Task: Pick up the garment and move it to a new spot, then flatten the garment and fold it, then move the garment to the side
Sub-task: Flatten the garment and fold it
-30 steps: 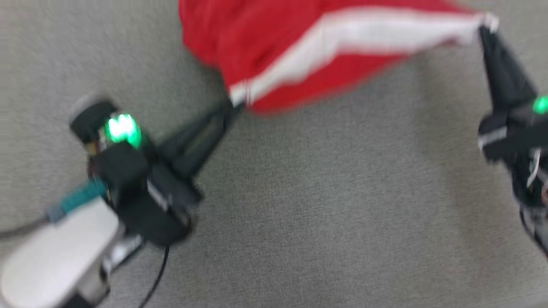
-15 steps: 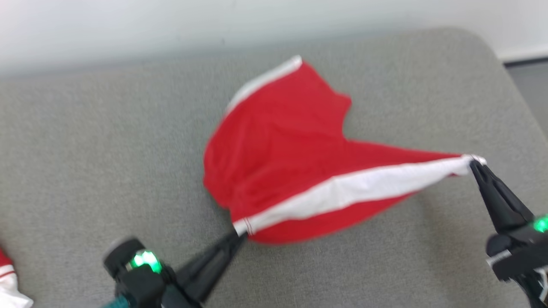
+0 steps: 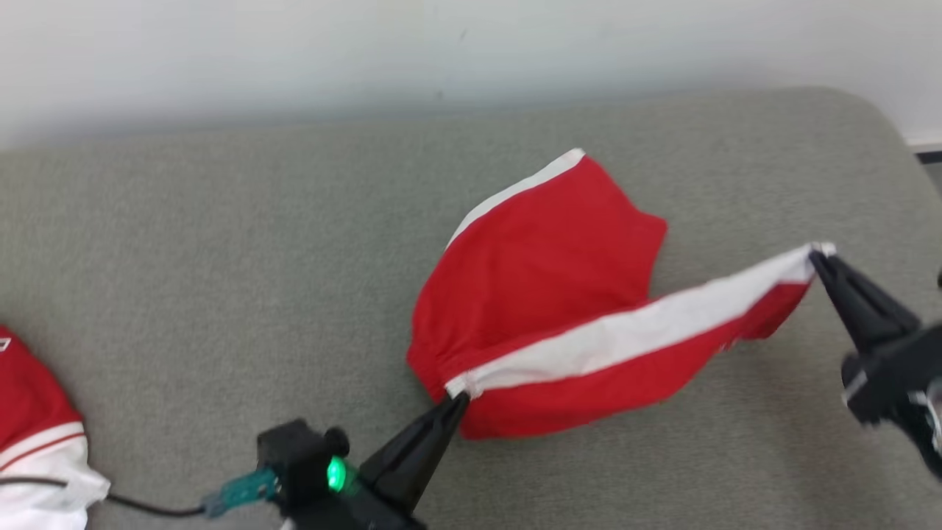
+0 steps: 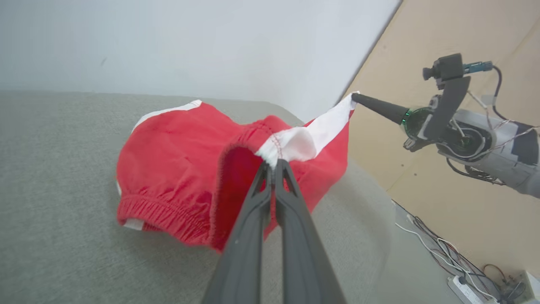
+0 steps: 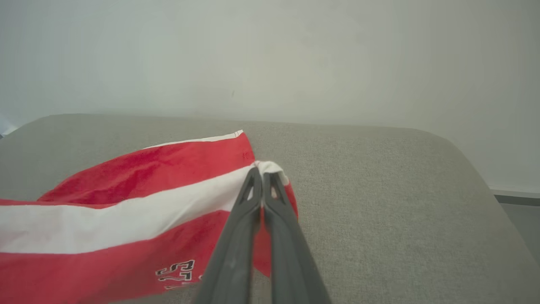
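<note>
The garment is a pair of red shorts with a white side stripe, stretched over the grey cushion. My left gripper is shut on the waistband end of the stripe, seen close up in the left wrist view. My right gripper is shut on the hem end of the stripe and holds it off the cushion. The stripe runs taut between the two grips. The far leg of the garment lies on the cushion. Black lettering shows on the raised leg.
Another red and white cloth lies at the cushion's left edge. A pale wall rises behind the cushion. To the right the cushion ends at a rounded corner. Cables and a power strip lie on the floor beyond.
The head camera has tilted up, so the whole picture has shifted. Both grippers have kept their hold, and the right end of the stripe sits a little higher.
</note>
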`<state>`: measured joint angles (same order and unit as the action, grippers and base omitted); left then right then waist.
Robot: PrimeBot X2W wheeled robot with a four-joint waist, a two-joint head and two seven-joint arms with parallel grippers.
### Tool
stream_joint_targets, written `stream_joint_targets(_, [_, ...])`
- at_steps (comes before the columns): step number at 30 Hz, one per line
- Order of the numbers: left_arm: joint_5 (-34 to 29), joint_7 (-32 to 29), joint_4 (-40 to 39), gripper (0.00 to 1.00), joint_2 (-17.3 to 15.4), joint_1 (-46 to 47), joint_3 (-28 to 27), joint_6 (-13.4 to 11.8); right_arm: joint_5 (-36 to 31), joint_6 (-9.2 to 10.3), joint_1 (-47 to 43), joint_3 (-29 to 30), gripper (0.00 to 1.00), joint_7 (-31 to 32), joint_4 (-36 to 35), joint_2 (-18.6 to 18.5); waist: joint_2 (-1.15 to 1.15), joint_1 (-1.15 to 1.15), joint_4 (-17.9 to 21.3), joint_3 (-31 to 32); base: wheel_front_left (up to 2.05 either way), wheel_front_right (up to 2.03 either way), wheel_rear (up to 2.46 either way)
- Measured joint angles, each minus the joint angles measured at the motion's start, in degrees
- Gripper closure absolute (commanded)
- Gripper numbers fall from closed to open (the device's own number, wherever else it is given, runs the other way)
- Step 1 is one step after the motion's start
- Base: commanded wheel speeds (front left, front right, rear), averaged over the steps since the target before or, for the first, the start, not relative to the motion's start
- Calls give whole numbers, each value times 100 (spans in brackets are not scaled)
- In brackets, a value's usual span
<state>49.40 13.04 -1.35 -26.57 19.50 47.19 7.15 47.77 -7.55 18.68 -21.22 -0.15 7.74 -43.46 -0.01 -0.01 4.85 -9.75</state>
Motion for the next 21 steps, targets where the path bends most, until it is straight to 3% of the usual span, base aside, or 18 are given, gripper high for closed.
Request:
stream_joint_targets(9, [331,127,1124,100,884,598,-515,-111,-148,0,1841,-536,100,524,1139,458,1,2,-466,-530,0,0,0])
stream_joint_targets(21, [302,181,1607,100,1294,932,-817,-109,-37,0,3504,-1507,100,298,2463,654,2,2,-1037,-1144,0,0,0])
